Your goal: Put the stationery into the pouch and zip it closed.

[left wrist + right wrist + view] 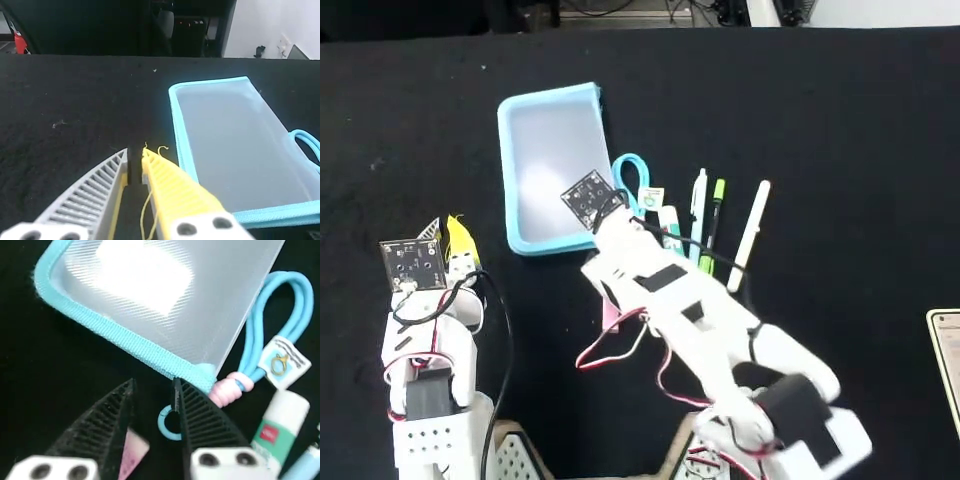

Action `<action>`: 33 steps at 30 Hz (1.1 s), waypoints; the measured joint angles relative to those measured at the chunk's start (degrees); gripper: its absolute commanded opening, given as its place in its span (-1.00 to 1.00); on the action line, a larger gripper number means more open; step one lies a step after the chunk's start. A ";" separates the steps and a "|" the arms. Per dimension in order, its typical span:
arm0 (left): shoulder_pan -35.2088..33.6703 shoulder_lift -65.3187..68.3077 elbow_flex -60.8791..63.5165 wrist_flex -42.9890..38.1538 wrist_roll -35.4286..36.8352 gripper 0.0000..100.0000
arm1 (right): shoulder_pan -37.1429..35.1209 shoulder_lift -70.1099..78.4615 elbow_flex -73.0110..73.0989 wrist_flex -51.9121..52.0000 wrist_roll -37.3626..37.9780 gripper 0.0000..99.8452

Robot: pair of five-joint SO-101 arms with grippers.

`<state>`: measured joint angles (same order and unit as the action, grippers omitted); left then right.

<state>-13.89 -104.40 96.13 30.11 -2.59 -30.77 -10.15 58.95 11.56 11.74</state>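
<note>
A translucent pouch (552, 160) with a light blue zip edge lies flat on the black table. My right gripper (603, 222) hovers at its near right corner, black fingers open (154, 384). The zip's blue ring pull (165, 424) lies between them, close against one finger. Under the gripper lies a pink eraser (134, 452). Beside the pouch (165, 285) are a blue loop strap (295, 315), a glue stick (280, 425) and pens (713, 218). My left gripper (455, 235) rests left of the pouch (235, 140), its grey and yellow fingers shut (135, 152) on nothing.
A white pen (750, 235) lies farthest right among the stationery. A pale flat card or book (946, 350) sits at the table's right edge. Loose red and black cables (620, 345) hang from the right arm.
</note>
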 measured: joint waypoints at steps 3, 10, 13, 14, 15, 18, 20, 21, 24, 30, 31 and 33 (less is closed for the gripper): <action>0.00 0.00 0.00 0.00 0.00 -0.88 | 0.00 4.22 0.00 -6.15 0.00 -0.77; 0.00 0.00 0.00 0.00 0.00 -0.88 | 0.00 -0.18 -0.35 -2.81 0.00 -0.77; 0.00 0.00 0.00 0.00 0.00 -0.88 | 0.00 -7.65 -0.44 5.10 0.00 -0.77; 0.00 0.00 0.00 0.00 0.00 -0.88 | 0.00 -9.93 -0.44 7.82 0.00 -0.77; 0.00 0.00 0.00 0.00 0.00 -0.88 | 0.09 -11.78 -0.44 10.37 0.00 -0.77; 0.00 0.00 0.00 0.00 0.00 -0.88 | 1.58 -14.24 -0.44 14.33 2.20 -0.77; 0.00 0.00 0.00 0.00 0.00 -0.88 | 1.76 -14.24 -0.44 14.95 5.98 -0.76; 0.00 0.00 0.00 0.00 0.00 -0.88 | 1.67 -14.07 -0.44 15.03 7.91 -0.73; 0.00 0.00 0.00 0.00 0.00 -0.88 | 1.67 -10.20 -1.67 15.12 10.37 -0.60; 0.00 0.00 0.00 0.00 0.00 -0.88 | 2.20 1.32 -10.29 18.11 8.09 -0.58; 0.00 0.00 0.00 0.00 0.00 -0.88 | 2.20 2.90 -11.43 18.55 7.82 -0.58; 0.00 0.00 0.00 0.00 0.00 -0.88 | 2.11 5.80 -13.45 18.81 7.82 -0.58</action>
<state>-13.89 -104.40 96.13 30.11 -2.59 -28.66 -4.35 45.49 30.37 19.56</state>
